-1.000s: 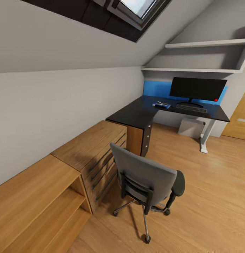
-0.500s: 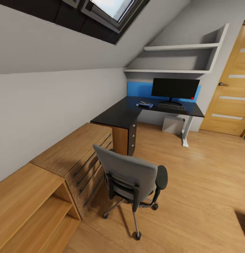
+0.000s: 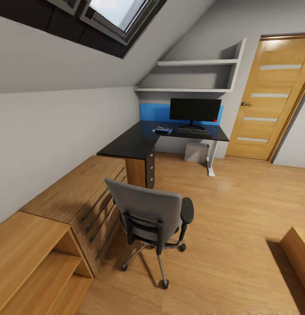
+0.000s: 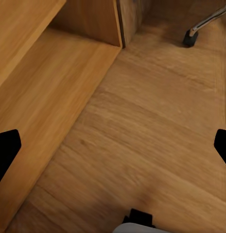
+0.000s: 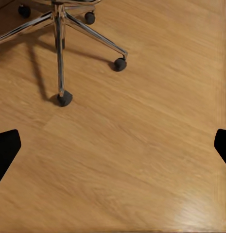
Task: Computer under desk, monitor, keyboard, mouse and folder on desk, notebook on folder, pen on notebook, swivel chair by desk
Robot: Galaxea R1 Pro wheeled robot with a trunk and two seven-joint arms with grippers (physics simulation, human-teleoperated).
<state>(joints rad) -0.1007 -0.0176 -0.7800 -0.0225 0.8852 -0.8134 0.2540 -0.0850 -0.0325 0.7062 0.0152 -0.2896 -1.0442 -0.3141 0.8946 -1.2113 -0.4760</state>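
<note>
One swivel chair, casters beyond both claws; left claw and right claw fingers spread apart; one monitor, one keyboard, one folder on tabletop.

I cannot tell what lies on the folder; the desk partly hides the computer.

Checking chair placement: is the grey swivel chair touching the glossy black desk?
Apart. The head view shows the grey swivel chair standing clear of the glossy black desk.
</note>
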